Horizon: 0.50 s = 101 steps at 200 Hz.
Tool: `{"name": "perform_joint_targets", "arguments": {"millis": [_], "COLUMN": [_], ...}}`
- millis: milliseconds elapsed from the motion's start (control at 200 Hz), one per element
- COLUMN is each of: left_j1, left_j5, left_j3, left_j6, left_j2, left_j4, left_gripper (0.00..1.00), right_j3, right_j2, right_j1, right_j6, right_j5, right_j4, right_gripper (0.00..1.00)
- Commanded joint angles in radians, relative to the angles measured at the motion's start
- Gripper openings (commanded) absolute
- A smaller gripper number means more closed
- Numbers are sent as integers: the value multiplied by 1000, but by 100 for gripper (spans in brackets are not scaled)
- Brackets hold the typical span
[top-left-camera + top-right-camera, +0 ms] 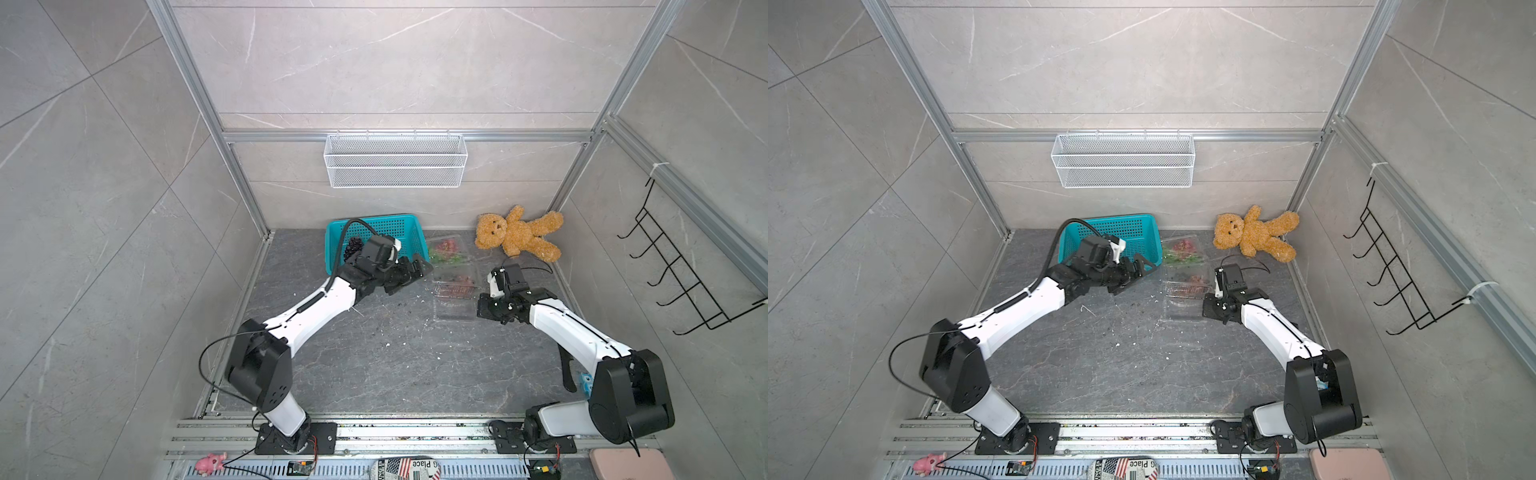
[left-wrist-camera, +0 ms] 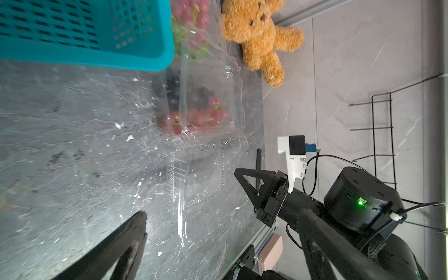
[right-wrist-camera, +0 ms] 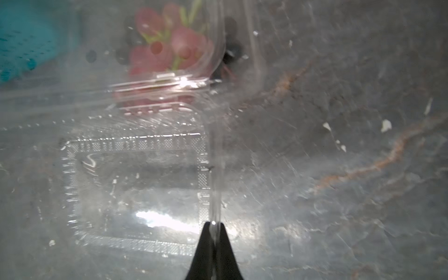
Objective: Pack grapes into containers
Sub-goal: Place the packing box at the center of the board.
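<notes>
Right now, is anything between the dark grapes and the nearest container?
Only the teal basket's wall: the dark grapes lie inside it. The nearest container looks open on top, the right gripper shut on its clear edge.

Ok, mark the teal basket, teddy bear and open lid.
teal basket (image 1: 395, 227): in a top view, far wall.
teddy bear (image 1: 521, 235): in a top view, belly.
open lid (image 3: 135, 179): right wrist view, its middle.

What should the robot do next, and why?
Probably move the open left hand into the basket to the dark grapes: they are still unpacked, and the shut right hand pinches the nearest container's clear edge, seemingly holding it open.
</notes>
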<state>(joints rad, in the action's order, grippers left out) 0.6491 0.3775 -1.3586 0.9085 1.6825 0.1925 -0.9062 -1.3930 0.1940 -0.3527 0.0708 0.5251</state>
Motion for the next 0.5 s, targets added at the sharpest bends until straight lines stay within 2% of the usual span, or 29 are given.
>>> {"name": "perform_joint_targets", "arguments": {"millis": [0, 284, 499], "left_j1": [-2, -3, -3], "left_j5": [30, 66, 99], "left_j3": [-30, -36, -21], "left_j6": [26, 36, 65], "left_j2": [50, 167, 221], "left_j4": [-103, -142, -191], "left_gripper": [99, 99, 99], "right_j3": [25, 14, -36], "right_j2": [22, -86, -153], "right_j1": [-14, -13, -14], "right_j6": [34, 50, 67], "right_j5": [-15, -101, -118], "right_j4": [1, 7, 11], "right_gripper": [1, 8, 18]}}
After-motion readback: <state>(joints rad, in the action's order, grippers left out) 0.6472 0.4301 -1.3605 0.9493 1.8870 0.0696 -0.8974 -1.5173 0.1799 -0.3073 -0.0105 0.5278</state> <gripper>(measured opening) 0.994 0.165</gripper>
